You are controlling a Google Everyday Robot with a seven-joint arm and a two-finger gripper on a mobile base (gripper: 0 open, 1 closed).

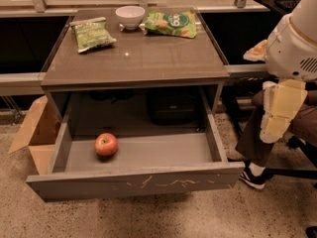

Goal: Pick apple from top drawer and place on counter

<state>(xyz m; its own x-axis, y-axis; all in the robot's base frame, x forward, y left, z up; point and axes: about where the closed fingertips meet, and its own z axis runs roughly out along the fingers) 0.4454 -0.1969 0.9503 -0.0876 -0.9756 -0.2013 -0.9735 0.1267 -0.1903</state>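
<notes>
The apple [106,144], red with yellowish patches, lies in the left part of the top drawer [133,183]. The drawer is pulled out wide from under the grey table, and its front panel shows pale scratches. The counter [148,58] is the glossy brown-grey tabletop above it. My gripper [278,114], pale yellow, hangs from the white arm at the right edge. It is to the right of the drawer and above its level, well apart from the apple and holding nothing I can see.
On the counter's far side stand a white bowl [130,16] and two green snack bags [92,33] [171,24]. An open cardboard box [35,133] sits on the floor at left. A person's leg and shoe [253,177] are beside the drawer's right corner. A dark bag [173,106] lies under the table.
</notes>
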